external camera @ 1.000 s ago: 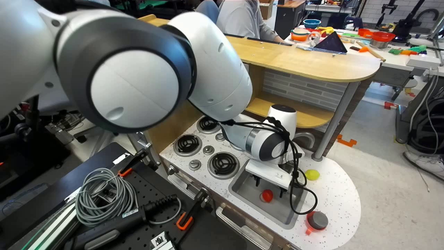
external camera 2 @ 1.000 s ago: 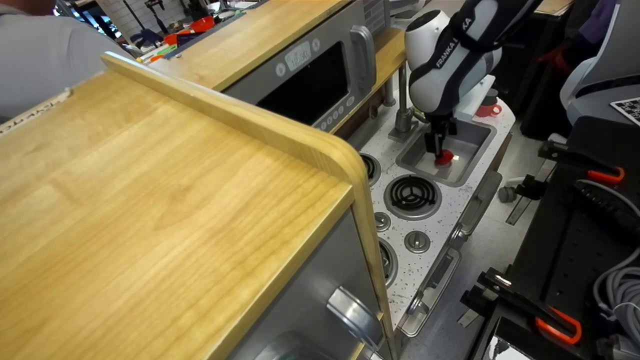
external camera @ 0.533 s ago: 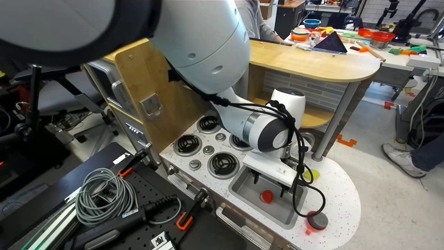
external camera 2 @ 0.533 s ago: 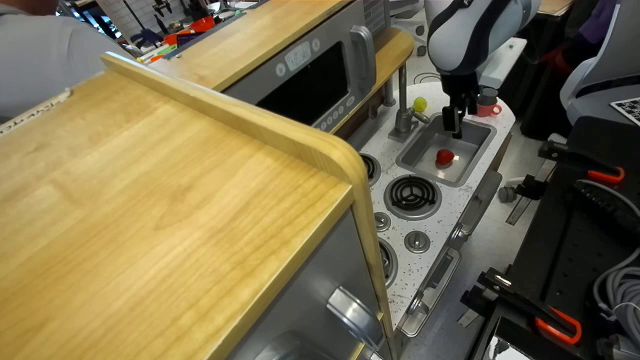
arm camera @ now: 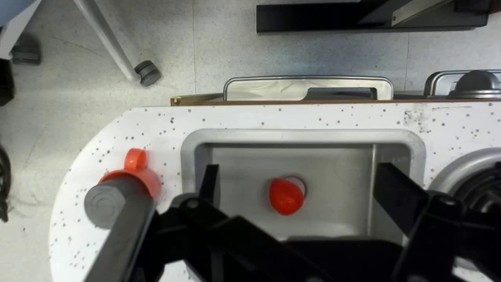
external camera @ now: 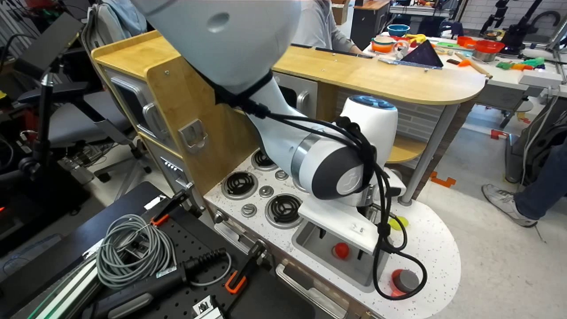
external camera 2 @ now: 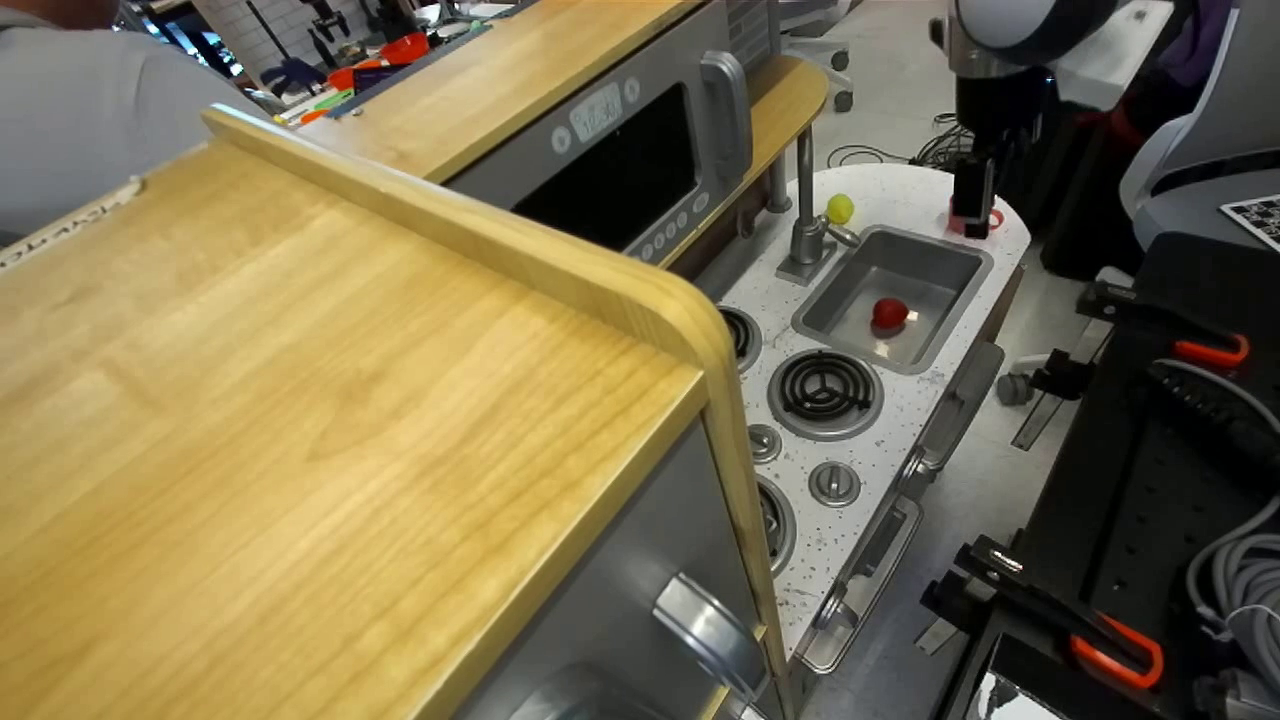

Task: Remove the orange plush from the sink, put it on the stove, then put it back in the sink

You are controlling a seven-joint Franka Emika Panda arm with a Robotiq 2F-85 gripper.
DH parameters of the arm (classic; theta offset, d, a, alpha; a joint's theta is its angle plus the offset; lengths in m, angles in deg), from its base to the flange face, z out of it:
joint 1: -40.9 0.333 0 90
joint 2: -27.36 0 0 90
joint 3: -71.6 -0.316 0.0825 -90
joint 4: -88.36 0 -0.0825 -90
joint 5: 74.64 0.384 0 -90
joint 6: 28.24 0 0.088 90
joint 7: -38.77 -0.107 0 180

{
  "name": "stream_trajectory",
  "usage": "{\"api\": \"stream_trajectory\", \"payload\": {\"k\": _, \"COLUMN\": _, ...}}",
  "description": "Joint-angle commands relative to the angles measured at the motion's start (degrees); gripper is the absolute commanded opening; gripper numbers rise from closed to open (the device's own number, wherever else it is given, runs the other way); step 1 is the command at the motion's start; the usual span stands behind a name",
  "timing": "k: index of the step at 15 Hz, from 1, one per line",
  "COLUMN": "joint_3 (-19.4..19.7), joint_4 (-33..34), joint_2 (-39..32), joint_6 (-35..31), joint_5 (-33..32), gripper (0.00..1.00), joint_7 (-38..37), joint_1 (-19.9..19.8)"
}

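The orange plush, a small red-orange lump, lies on the floor of the grey metal sink, over the drain. It also shows in both exterior views. My gripper is open and empty above the sink, with its fingers wide apart on either side of the plush in the wrist view. In an exterior view the gripper is raised clear of the sink. The stove's black burners with silver rings are beside the sink; one burner is partly cut off in the wrist view.
A red cup with a grey piece stands on the white top beside the sink. A yellow-green piece lies behind the sink near the faucet. A wooden shelf unit rises behind. A black cable hangs from the arm.
My gripper has risen from beside the plush, up out of the sink. The plush stays in the same place on the sink floor.
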State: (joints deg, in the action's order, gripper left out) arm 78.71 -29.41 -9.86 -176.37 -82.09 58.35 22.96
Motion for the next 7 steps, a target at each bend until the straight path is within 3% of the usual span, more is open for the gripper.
{"api": "stream_trajectory", "payload": {"k": 1, "joint_3": 0.09, "joint_4": -10.6, "joint_2": 13.8, "joint_6": -2.88, "joint_5": -1.05, "gripper": 1.0, "joint_7": 2.38, "joint_1": -0.08}}
{"api": "stream_trajectory", "payload": {"k": 2, "joint_3": 0.81, "joint_4": -10.64, "joint_2": 16.34, "joint_6": 3.11, "joint_5": -0.64, "gripper": 1.0, "joint_7": 1.0, "joint_1": 0.63}}
{"api": "stream_trajectory", "payload": {"k": 3, "joint_3": 0.28, "joint_4": -5.79, "joint_2": 9.03, "joint_6": -0.6, "joint_5": -0.17, "gripper": 1.0, "joint_7": 1.26, "joint_1": 0.21}}
{"api": "stream_trajectory", "payload": {"k": 7, "joint_3": 0.74, "joint_4": -9.4, "joint_2": 15.57, "joint_6": 2.82, "joint_5": 0.04, "gripper": 1.0, "joint_7": 1.4, "joint_1": 0.6}}
